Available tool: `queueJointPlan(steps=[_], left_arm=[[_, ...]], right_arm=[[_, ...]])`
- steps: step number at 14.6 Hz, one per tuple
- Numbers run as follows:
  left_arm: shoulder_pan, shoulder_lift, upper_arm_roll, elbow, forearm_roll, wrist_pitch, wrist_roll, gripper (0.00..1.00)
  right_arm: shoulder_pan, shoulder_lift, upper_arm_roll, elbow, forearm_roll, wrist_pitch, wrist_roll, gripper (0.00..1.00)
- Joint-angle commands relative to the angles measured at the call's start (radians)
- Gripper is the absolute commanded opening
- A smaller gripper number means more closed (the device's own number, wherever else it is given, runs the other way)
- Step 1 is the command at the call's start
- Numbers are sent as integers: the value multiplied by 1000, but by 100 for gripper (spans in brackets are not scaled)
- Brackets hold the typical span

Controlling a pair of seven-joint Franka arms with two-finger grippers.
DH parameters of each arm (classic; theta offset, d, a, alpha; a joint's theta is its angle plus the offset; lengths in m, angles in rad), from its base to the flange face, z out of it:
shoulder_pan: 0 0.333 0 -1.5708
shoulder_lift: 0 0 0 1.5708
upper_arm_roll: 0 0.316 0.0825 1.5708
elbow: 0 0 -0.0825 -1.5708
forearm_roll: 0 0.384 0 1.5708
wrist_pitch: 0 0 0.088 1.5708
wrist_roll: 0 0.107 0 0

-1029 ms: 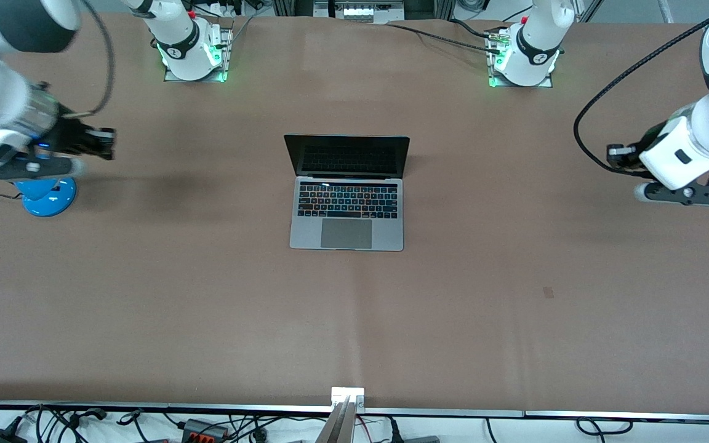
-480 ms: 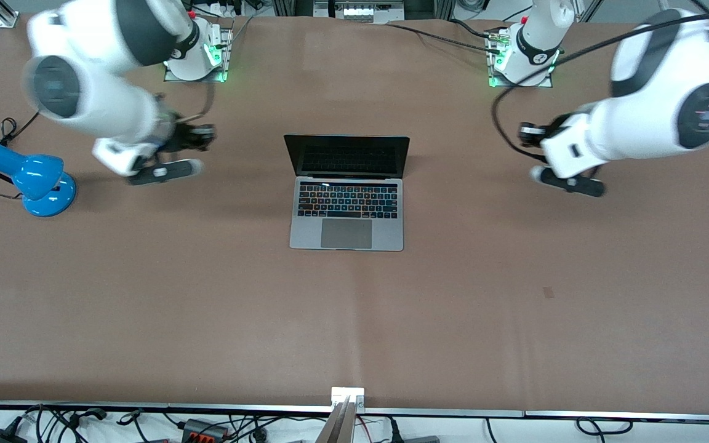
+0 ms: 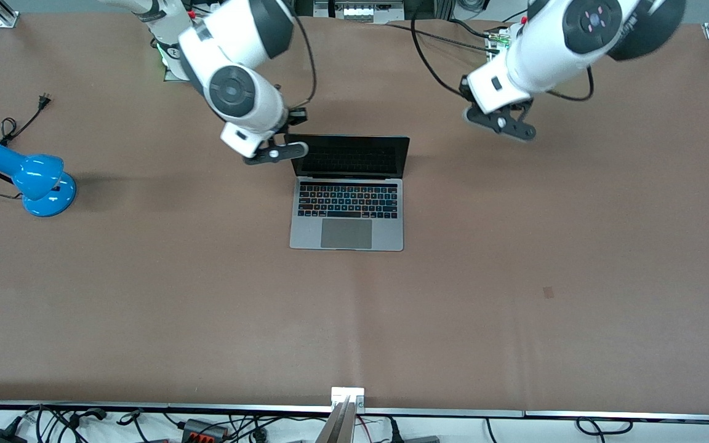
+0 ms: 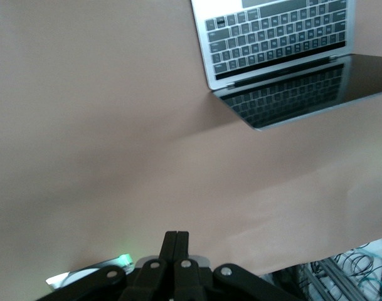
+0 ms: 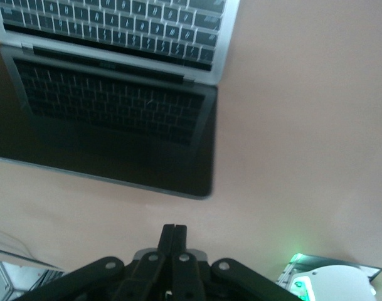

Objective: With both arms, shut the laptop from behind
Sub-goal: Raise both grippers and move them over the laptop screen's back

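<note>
The laptop (image 3: 347, 215) stands open in the middle of the table, with a dark screen, black keys and a grey trackpad. My right gripper (image 3: 293, 118) is shut and empty, over the table just by the lid's corner at the right arm's end. My left gripper (image 3: 470, 98) is shut and empty, over bare table apart from the lid, toward the left arm's end. The left wrist view shows the shut gripper (image 4: 176, 241) with the laptop (image 4: 278, 44) well ahead of it. The right wrist view shows the shut gripper (image 5: 174, 235) close to the screen's top edge (image 5: 115, 182).
A blue desk lamp (image 3: 28, 178) with a black cord lies at the right arm's end of the table. Both arm bases, lit green, stand along the table edge farthest from the front camera, and the right arm's base shows in the right wrist view (image 5: 328, 285).
Both arms have swung in from the table's ends toward the laptop's lid, the right one closer. The laptop has not moved and its lid stands as before.
</note>
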Motion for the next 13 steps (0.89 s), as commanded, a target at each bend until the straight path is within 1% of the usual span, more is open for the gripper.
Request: queueJointPlan(steps=[1,3,5,7,9,11,13], left_arm=[[10,-137,-29,-196,-69,124,18,1],[5,-157,-54,-242,-87,156,24,1],[-1,-174,-78,-276,-130,185,25,1],[-1,-177,-113,-293,-144,233,25,1],[-2,-175,-133,-329,-207,303,27,1],[1,-165,-210,-348,-248,384,27,1],[-2,-152,-232,-374,-304,464,27,1]], right_arm=[[15,-25,-15,-51,41,-4,8,0],[43,-21,-14,-65,44,10,10,0],[49,-19,-14,-85,64,36,10,0],[51,-18,-14,-88,67,45,10,0],[52,-12,-14,-88,70,53,10,0],[55,-4,-14,-87,70,62,8,0],[54,10,-15,-87,70,86,8,0]])
